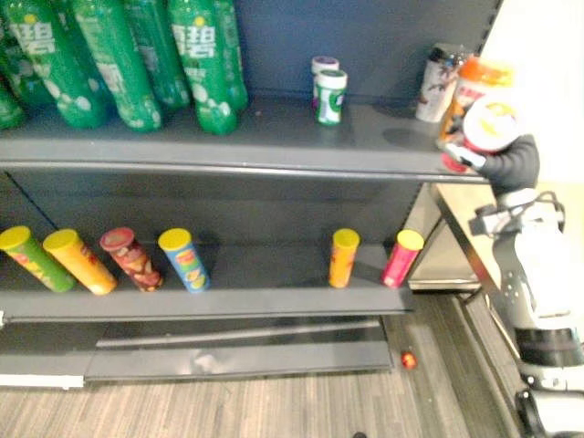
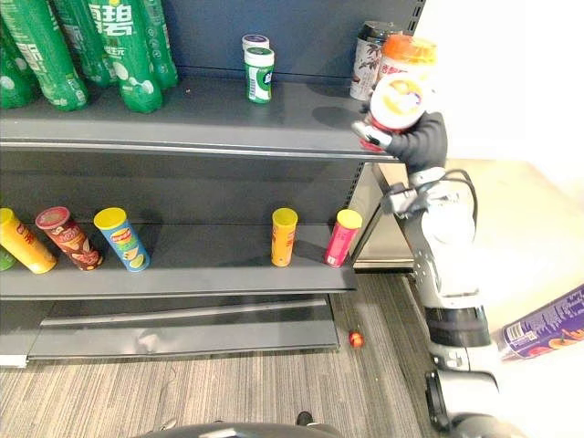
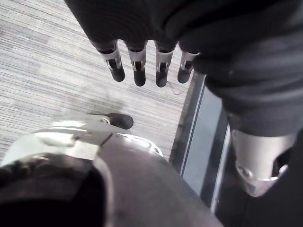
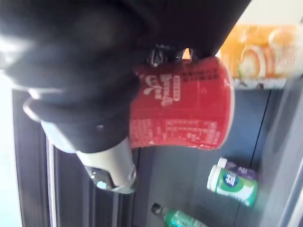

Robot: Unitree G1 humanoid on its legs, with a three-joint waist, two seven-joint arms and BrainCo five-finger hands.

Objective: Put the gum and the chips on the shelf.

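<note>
A red chips can (image 2: 397, 102) with a white lid is tilting in the right hand (image 2: 424, 141) at the upper right, by the shelf (image 2: 182, 123) end. A green-and-white gum bottle (image 2: 259, 75) is standing upright at top centre.

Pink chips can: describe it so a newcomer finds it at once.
Go to the lower shelf. The pink can is rightmost on it, beside an orange can. It alone is pink, under a yellow lid.
</note>
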